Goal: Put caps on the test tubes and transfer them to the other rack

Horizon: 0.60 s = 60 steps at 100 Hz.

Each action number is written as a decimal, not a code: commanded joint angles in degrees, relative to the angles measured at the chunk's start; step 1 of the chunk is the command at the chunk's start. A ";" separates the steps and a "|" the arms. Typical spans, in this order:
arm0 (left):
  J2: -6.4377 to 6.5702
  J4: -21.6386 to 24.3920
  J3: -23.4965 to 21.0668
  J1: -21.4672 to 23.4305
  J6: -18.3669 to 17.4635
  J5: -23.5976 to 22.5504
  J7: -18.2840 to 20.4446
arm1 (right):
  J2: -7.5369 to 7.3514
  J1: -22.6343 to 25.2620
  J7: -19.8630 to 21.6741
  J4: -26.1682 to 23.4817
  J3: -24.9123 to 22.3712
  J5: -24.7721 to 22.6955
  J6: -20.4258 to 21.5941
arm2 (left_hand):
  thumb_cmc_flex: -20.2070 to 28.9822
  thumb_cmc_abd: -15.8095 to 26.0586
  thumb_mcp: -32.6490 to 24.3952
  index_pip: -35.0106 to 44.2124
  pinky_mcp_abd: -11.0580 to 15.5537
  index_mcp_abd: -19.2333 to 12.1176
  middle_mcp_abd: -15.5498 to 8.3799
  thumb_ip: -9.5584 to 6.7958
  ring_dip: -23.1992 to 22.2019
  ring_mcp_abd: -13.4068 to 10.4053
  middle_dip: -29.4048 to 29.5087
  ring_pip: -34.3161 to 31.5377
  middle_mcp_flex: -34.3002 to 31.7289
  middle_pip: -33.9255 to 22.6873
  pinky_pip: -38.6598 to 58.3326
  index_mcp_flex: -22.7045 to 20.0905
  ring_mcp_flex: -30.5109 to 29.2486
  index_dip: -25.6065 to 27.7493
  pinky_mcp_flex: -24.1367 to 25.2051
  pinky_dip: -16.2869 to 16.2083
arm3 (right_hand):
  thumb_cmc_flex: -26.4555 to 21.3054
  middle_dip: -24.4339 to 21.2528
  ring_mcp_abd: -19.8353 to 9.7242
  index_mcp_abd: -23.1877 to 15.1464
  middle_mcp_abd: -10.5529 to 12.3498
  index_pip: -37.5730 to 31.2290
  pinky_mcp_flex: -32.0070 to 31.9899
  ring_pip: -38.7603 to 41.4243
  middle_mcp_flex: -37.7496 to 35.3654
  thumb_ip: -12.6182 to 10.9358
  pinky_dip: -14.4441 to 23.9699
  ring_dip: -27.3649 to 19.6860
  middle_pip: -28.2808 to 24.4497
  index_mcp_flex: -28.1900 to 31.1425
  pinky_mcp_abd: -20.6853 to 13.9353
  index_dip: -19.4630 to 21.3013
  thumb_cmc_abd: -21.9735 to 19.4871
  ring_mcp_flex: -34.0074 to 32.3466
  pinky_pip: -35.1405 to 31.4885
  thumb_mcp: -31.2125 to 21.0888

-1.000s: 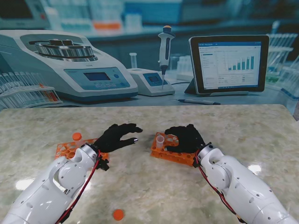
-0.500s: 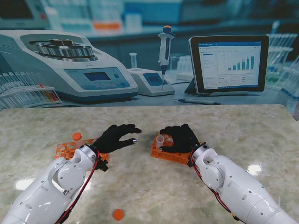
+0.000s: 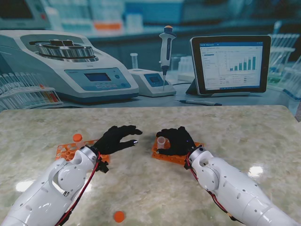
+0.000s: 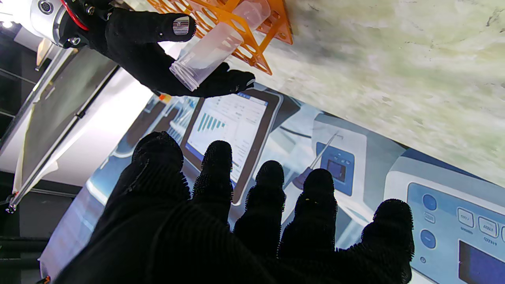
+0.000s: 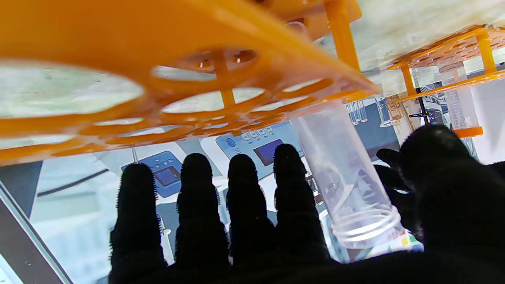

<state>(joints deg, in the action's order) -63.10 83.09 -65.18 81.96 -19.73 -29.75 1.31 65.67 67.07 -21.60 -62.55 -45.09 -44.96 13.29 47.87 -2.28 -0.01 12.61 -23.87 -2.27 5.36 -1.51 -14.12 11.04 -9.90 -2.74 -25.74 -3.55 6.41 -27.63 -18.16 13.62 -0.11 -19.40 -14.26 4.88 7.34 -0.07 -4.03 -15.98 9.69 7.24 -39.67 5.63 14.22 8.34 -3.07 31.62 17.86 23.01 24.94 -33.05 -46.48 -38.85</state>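
An uncapped clear tube (image 3: 161, 141) (image 5: 343, 173) stands at the left end of the orange rack (image 3: 175, 156) (image 5: 118, 51) on my right. My right hand (image 3: 176, 140) (image 5: 252, 221) hangs over that rack, open. Its thumb and fingers lie on either side of the tube (image 4: 205, 55), and the thumb tip stands slightly off it. Open with spread fingers, my left hand (image 3: 117, 137) (image 4: 236, 221) hovers between the racks and holds nothing. The other orange rack (image 3: 68, 150) (image 5: 446, 51) holds a tube with an orange cap (image 3: 77, 138). A loose orange cap (image 3: 119, 216) lies near me.
The printed backdrop behind the table shows a centrifuge (image 3: 70, 66), a small instrument with a pipette (image 3: 165, 47), a tablet (image 3: 230, 63) and a pen (image 3: 200, 102). Racks of glass tubes (image 3: 26, 92) are printed at its far left.
My right hand has slid left over its rack and come around the uncapped tube. The left arm has not moved.
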 commanded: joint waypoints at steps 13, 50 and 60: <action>0.10 -0.20 0.14 -0.23 0.04 -0.08 0.37 | 1.06 -1.01 -0.82 1.74 2.01 0.84 -0.39 | -0.29 2.13 0.71 -0.94 0.72 0.47 0.19 0.56 0.12 -1.00 1.19 -0.24 -0.62 0.99 -1.87 -0.06 -0.37 -0.47 1.31 1.81 | 1.01 -0.80 -0.50 -1.67 2.41 -0.33 -1.63 -2.72 2.36 1.15 -2.10 -1.29 1.61 -3.25 -0.14 -0.80 -0.96 3.18 0.15 -0.97; 0.15 -0.27 0.17 -0.30 0.02 -0.14 0.58 | 1.54 -1.70 -0.87 2.87 3.52 1.80 -0.83 | -0.21 2.15 0.70 -0.80 1.03 0.44 0.06 0.55 0.09 -1.08 1.15 -0.26 -0.68 0.93 -2.05 -0.25 -0.39 -0.37 1.44 1.65 | -8.72 -1.47 -1.96 -7.16 5.12 -5.13 -2.43 -3.14 1.83 0.67 -4.51 -2.45 2.87 -3.18 -1.01 -2.68 -12.36 3.93 0.48 7.39; 0.14 -0.33 0.23 -0.36 0.04 -0.11 0.59 | 1.57 -1.67 -0.72 2.89 3.51 1.97 -1.05 | -0.18 2.13 0.70 -0.78 1.06 0.52 0.06 0.55 0.09 -1.06 1.14 -0.27 -0.73 0.91 -2.12 -0.30 -0.41 -0.34 1.47 1.62 | -11.72 -1.51 -2.31 -8.57 5.81 -6.50 -2.51 -3.19 1.37 0.61 -4.69 -2.48 2.93 -2.70 -1.14 -3.09 -14.91 3.86 0.54 8.84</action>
<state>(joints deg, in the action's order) -63.03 82.77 -65.03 81.66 -19.75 -29.82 1.62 66.93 65.04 -22.58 -59.69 -41.72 -43.20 12.67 47.87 -2.26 -0.01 12.61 -23.58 -2.27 5.36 -1.51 -14.12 11.04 -9.90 -2.74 -25.74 -3.55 6.41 -27.63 -18.16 13.62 0.37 -19.40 -23.72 4.16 6.39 -6.27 -0.46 -21.54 8.23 5.87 -39.03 6.33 11.29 6.77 -1.44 31.02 17.54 20.81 13.76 -30.74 -46.48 -30.12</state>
